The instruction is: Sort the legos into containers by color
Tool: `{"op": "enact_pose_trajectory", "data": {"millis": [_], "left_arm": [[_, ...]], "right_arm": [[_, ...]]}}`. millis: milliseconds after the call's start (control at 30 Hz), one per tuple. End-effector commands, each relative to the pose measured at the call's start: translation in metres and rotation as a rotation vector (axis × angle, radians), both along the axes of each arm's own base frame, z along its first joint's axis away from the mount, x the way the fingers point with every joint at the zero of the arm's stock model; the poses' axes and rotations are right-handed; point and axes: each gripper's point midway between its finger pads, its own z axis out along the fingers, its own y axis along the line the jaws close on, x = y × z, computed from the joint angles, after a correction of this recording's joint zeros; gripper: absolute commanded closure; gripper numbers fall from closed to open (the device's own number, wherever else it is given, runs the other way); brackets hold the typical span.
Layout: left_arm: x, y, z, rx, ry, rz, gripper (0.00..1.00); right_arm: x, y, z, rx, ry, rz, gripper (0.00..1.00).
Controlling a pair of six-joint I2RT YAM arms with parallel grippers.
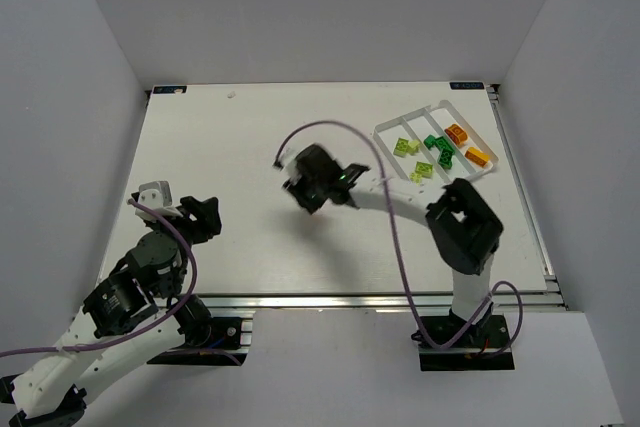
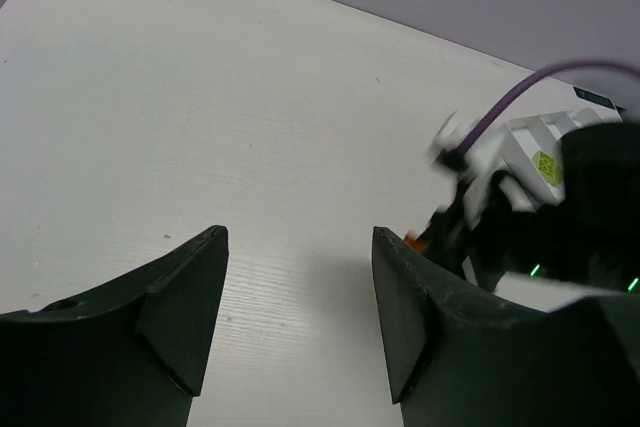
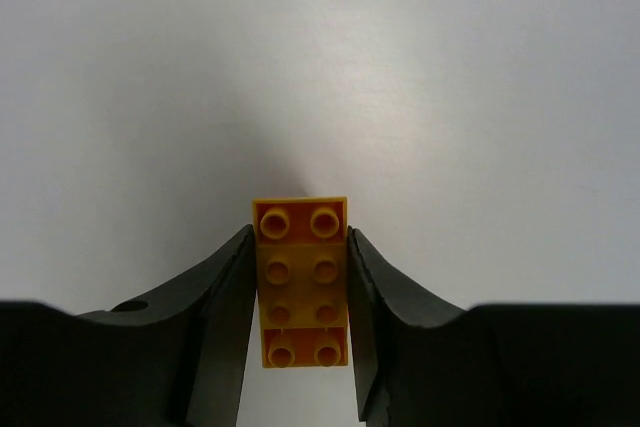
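The right arm [image 1: 465, 227] is reaching from its near-right base leftward across the white worktop [image 1: 240, 137]. Its elbow is bending sharply and its forearm is stretching toward the middle, where the right hand [image 1: 312, 185] is pointing downward. A purple cable [image 1: 385, 162] is looping over the forearm.

Seen from its own wrist, that hand is closing on an orange brick [image 3: 300, 282], both fingers pressing against the brick's long sides, studs facing the camera. The brick's far end is showing a darker orange than the rest. Whether it is resting on the worktop or hanging just above it is hard to tell.

The left arm [image 1: 130, 292] is folding up at the near-left corner. The left hand [image 1: 200, 215] is facing across the worktop, its jaws standing partly apart and holding nothing.

At the far right, the clear tray [image 1: 412, 115] is lying at an angle. It is carrying lime bricks [image 1: 407, 146] in its left compartment, green bricks [image 1: 438, 145] in the middle and orange bricks [image 1: 457, 133] on the right.

From above, the gripped brick is hiding beneath the right hand. In the left wrist view that hand is blurring, with only a sliver of orange showing under it. The left arm's rear section is running off the bottom-left edge of the overhead view.
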Motion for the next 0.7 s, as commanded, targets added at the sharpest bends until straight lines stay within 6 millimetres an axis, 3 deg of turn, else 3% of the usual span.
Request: {"op": "enact_pose_trajectory", "data": {"millis": [0, 33, 67, 100, 133, 167, 233, 267, 300, 333, 367, 500, 567, 667], "left_arm": [[-0.001, -0.005, 0.007, -0.016, -0.019, -0.036, 0.31], [-0.001, -0.007, 0.008, -0.016, -0.021, -0.044, 0.31], [-0.001, -0.011, 0.007, -0.011, -0.019, -0.063, 0.32], [0.0, -0.013, 0.007, -0.006, -0.018, -0.073, 0.32], [0.001, -0.015, 0.006, 0.003, -0.016, -0.082, 0.32], [0.001, -0.018, 0.006, 0.008, -0.011, -0.092, 0.32], [0.002, -0.023, 0.005, 0.018, -0.005, -0.113, 0.32], [0.002, -0.025, 0.004, 0.024, -0.002, -0.121, 0.32], [0.003, -0.027, 0.003, 0.026, 0.0, -0.126, 0.32], [0.003, -0.03, 0.003, 0.031, 0.001, -0.139, 0.32], [0.004, -0.032, 0.001, 0.038, 0.007, -0.145, 0.32], [0.004, -0.035, -0.001, 0.047, 0.014, -0.158, 0.32], [0.005, -0.036, 0.0, 0.047, 0.012, -0.161, 0.31], [0.005, -0.037, -0.001, 0.05, 0.012, -0.165, 0.31]], "right_arm": [[0.096, -0.077, 0.075, 0.093, -0.155, -0.21, 1.0], [0.103, -0.099, 0.081, 0.082, -0.154, -0.243, 1.0], [0.137, -0.153, 0.084, 0.064, -0.172, -0.354, 1.0], [0.144, -0.172, 0.087, 0.069, -0.177, -0.394, 1.0], [0.161, -0.207, 0.096, 0.079, -0.212, -0.444, 1.0], [0.164, -0.224, 0.093, 0.07, -0.221, -0.465, 1.0], [0.185, -0.289, 0.095, 0.048, -0.246, -0.591, 1.0], [0.193, -0.304, 0.1, 0.046, -0.258, -0.62, 1.0], [0.204, -0.344, 0.092, 0.024, -0.245, -0.704, 1.0], [0.206, -0.355, 0.09, 0.015, -0.231, -0.728, 1.0], [0.216, -0.365, 0.1, 0.022, -0.247, -0.754, 1.0], [0.237, -0.43, 0.081, -0.016, -0.194, -0.883, 1.0], [0.239, -0.45, 0.073, -0.036, -0.165, -0.914, 1.0], [0.249, -0.462, 0.064, -0.03, -0.143, -0.921, 1.0]]}}
